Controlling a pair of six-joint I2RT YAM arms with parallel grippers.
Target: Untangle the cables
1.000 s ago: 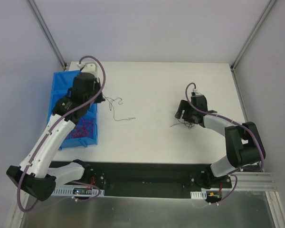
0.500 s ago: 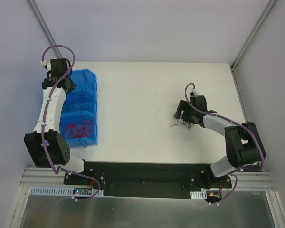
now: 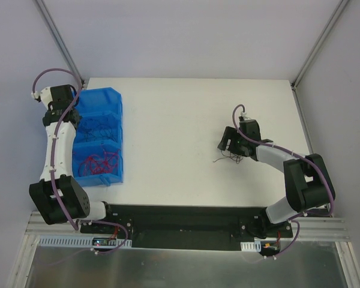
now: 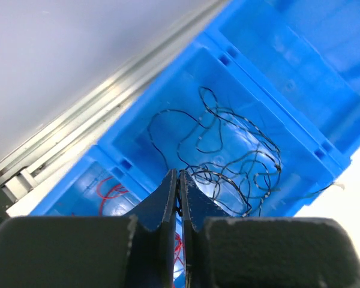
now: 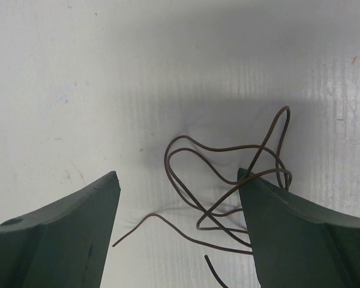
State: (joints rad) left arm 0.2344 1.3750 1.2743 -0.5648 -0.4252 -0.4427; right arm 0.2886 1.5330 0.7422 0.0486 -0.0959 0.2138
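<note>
At the 9 o'clock edge of the white table, a blue plastic bin with several compartments lies lengthwise along the 12-to-6 line. The left gripper hangs above the bin with its two dark fingers pressed flat together. Whether a strand is pinched between them cannot be made out. In the left wrist view a heap of thin black curly cables lies in the bin's middle compartment, just beyond the fingertips toward 1 o'clock. Thin red cables lie in the next compartment at 8 o'clock; from above, these red cables sit at the bin's 6 o'clock end.

Toward 3 o'clock on the table, well apart from the bin, the right gripper hangs low with its jaws spread wide and nothing between them held. A single thin dark-brown looping cable lies on the tabletop under the right gripper. Its loops crowd against the finger at 4 o'clock, and one loose end trails toward 7 o'clock.
</note>
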